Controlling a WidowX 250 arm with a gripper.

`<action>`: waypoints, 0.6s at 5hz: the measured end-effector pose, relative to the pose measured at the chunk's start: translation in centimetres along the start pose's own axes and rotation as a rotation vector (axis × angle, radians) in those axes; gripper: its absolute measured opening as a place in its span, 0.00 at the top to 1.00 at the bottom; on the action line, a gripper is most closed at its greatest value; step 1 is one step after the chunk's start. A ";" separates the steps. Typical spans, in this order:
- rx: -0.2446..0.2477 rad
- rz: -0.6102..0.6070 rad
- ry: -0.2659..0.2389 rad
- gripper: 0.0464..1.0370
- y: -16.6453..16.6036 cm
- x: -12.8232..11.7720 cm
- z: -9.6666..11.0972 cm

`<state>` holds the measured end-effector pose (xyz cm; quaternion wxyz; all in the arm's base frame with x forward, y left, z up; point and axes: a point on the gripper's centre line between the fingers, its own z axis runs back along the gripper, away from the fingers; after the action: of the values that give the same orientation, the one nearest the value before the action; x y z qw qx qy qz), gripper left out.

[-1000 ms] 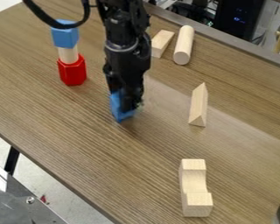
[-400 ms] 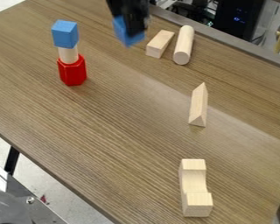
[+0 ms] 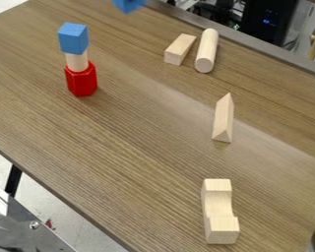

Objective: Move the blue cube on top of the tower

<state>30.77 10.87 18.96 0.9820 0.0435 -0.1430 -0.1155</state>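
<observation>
One blue cube (image 3: 128, 5), top edge, left of centre; tower (image 3: 77, 61), upper left.
Best practice: centre the blue cube high above the tower's top block (image 3: 73, 39), then lower it squarely. The claw is pinching it.

From above, the camera looks slantwise down on the table (image 3: 134, 157)
</observation>
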 end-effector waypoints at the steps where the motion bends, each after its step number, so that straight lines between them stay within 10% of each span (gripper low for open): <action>1: -0.016 0.077 0.042 0.48 2.3 -0.1 0.3; 3: 0.001 0.162 0.086 0.48 5.3 -1.3 0.3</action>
<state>30.62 16.26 19.53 0.9934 0.0371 -0.1037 -0.0335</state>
